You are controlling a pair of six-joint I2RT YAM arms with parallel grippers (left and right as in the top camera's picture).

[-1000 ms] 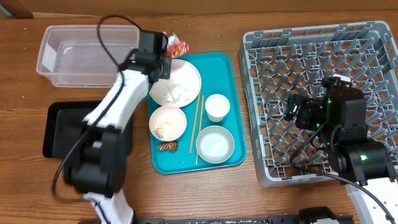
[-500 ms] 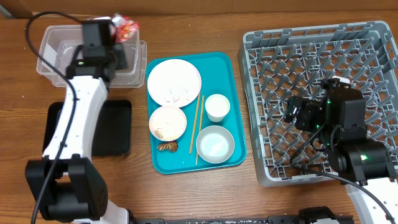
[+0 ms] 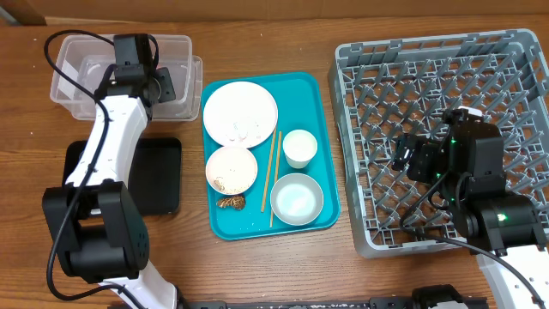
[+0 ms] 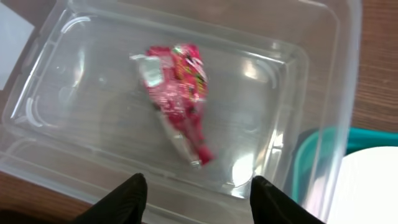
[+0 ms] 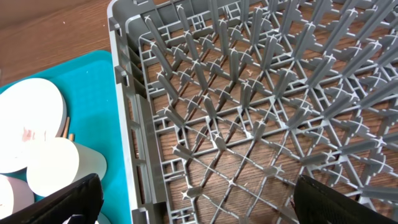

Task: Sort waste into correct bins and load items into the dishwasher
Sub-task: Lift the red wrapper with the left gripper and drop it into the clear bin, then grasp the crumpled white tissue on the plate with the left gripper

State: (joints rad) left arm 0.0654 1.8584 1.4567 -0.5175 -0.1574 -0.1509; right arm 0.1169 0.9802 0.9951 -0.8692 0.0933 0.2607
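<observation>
Red snack wrapper lies inside the clear tub, far left on the bench, print unreadable. Left gripper hangs released above it; right gripper gapes empty over the dish rack.

We log this as a robotics lab station: left arm and right arm at a wooden bench, staged teal tray, grey dish rack.

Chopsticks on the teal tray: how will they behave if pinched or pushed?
Thin wooden chopsticks look stiff and light. Lying flat on the teal tray, they'd likely roll or slide if nudged. Nearby cup may get bumped.
</observation>
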